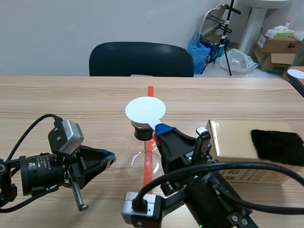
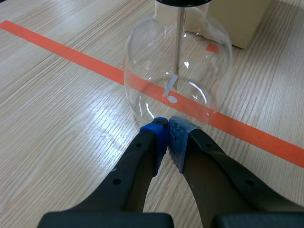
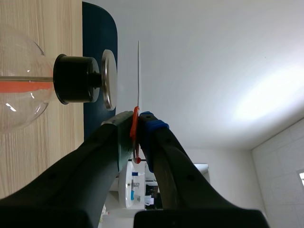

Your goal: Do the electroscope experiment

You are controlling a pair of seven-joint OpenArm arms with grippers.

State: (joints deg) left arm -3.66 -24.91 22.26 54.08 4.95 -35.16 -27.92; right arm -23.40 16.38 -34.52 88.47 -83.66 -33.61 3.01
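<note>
Clenching my right pincer (image 3: 137,118) on the white disc (image 1: 145,109), I hold it just above the electroscope (image 2: 178,61), which stands on the orange tape line (image 2: 71,54); my left pincer (image 2: 167,124) sits closed, empty, beside it.

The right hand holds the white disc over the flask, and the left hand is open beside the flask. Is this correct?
Not quite: the left hand is shut, as the left wrist view shows. The right hand does hold the white disc over the flask.
</note>
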